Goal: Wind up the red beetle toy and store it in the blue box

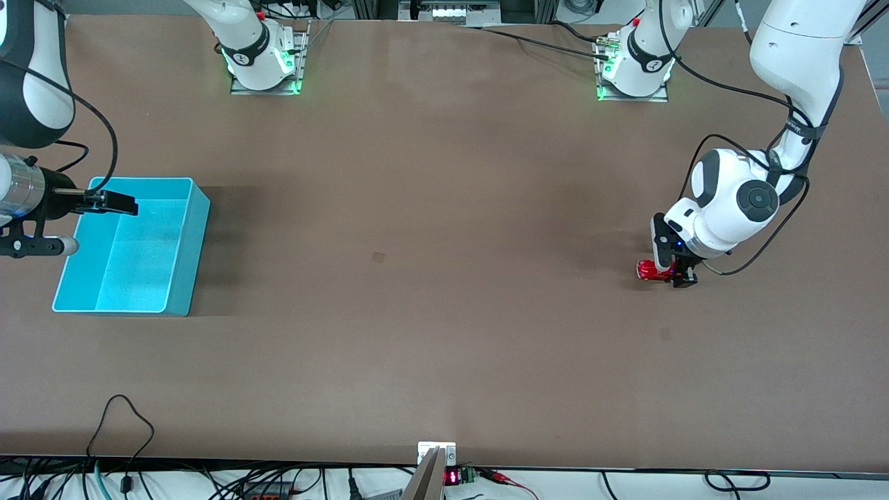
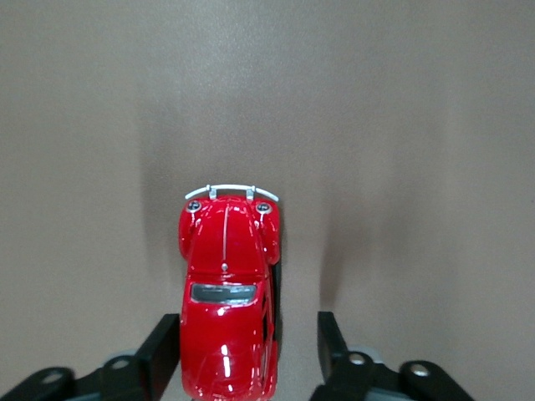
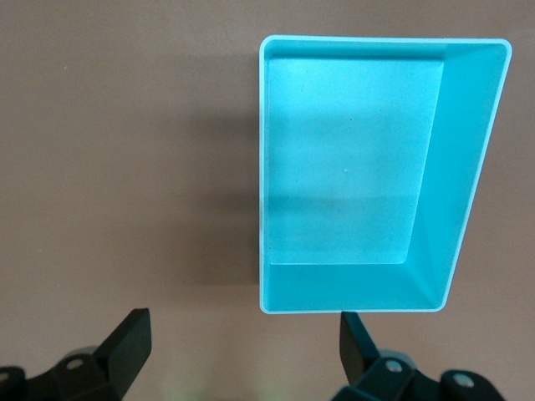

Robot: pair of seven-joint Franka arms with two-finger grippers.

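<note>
While the right arm just waits up by its end of the desk [image 1: 444,278], the left gripper [image 1: 677,272] is down at the red beetle toy [image 1: 651,270], which sits on the desk toward the left arm's end. In the left wrist view the car [image 2: 227,309] lies between the two black fingers [image 2: 159,355]: one pad looks right up against its side, the other finger is apart from it with a visible gap, so they're partly spread and not clamping it. All the way toward the right arm's end sits the blue box [image 1: 187,257], open and upright. The right gripper [image 1: 111,201] hangs over the box with its fingers [image 3: 125,342] spread wide, holding nothing.
</note>
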